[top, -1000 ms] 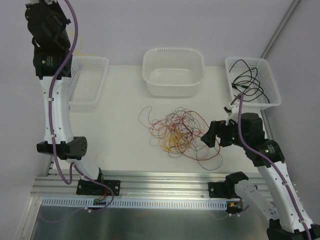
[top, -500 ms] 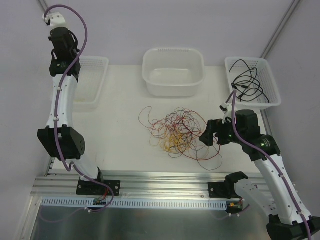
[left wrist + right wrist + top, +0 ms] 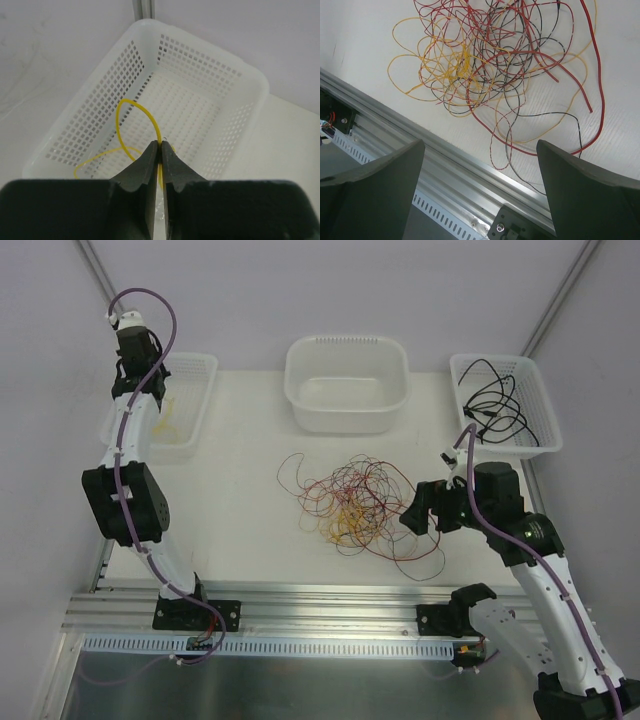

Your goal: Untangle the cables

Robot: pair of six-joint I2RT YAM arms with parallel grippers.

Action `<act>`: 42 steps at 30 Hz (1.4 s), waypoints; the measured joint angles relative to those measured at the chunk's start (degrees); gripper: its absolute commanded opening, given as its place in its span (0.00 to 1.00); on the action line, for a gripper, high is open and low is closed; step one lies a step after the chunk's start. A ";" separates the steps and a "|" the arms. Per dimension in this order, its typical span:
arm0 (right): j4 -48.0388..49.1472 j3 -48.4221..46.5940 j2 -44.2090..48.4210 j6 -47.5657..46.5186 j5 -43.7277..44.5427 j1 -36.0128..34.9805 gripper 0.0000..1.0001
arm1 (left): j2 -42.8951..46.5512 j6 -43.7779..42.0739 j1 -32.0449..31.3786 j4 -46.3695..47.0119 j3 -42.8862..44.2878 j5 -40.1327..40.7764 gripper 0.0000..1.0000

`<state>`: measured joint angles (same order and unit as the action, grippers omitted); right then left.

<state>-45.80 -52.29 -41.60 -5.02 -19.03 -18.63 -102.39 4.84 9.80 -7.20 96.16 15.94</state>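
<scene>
Table [image 3: 240,540]: three bins along far edge, namely left basket [image 3: 205,380], middle tub [image 3: 346,340], right basket [image 3: 458,395] w/ black cables [image 3: 500,400] already in it.

Tangle [image 3: 355,505] sits mid-table, red/yellow/black strands mixed, roughly round, no clear long axis. One red loop [image 3: 420,560] strays out toward the near edge.

Key relation: R arm is the nearer one by far. Right gripper [image 3: 418,515] hangs at the tangle's right edge, jaws at full spread, nothing between them. In wrist view the clump lies ahead & slightly left of it, yellow knot on the left, red loop sweeping right. Prob. next: reach fwd into the clump's edge, take a single outer strand.

L arm well apart from the tangle, over left basket. Left gripper [image 3: 161,147] pinched closed on a yellow cable [image 3: 127,107]; loop droops into the basket. Looks like drop-off is not yet done.
</scene>
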 measured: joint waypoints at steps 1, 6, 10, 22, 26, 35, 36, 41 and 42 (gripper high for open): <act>-0.02 0.00 0.04 0.00 0.00 0.00 1.00 | -0.90 0.35 0.31 0.09 0.02 -0.92 0.10; -0.07 0.17 0.04 0.00 -0.04 0.00 0.99 | -7.54 2.01 1.95 -0.22 0.04 -3.58 0.22; -0.39 0.55 0.00 0.00 -0.35 0.00 0.99 | -11.30 3.87 2.89 -2.12 0.04 -5.31 0.43; -1.18 0.55 -0.09 0.00 -1.03 0.00 1.00 | -4.61 9.70 4.46 -4.15 -1.62 -11.61 0.95; -1.14 0.55 -1.51 0.22 -1.49 0.00 1.00 | 7.41 13.27 3.08 -4.46 -7.96 -16.96 0.99; 2.62 0.55 -11.74 2.89 -1.03 -4.90 1.00 | 34.01 15.80 -13.38 -4.11 -32.63 -29.18 0.99; 3.45 0.55 -13.29 3.13 -0.28 -5.95 1.00 | 36.20 15.85 -14.56 -4.07 -36.13 -30.49 0.99; 9.20 0.59 -21.86 5.05 3.80 -10.69 1.00 | 44.85 15.56 -15.37 -7.23 -50.07 -35.47 0.99; 10.82 0.59 -24.20 5.33 4.50 -11.37 0.99 | 46.49 15.17 -15.39 -7.43 -52.28 -35.78 0.99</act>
<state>-34.98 -51.70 -65.80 0.32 -14.52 -30.00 -55.90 20.01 -5.58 -14.63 43.88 -19.84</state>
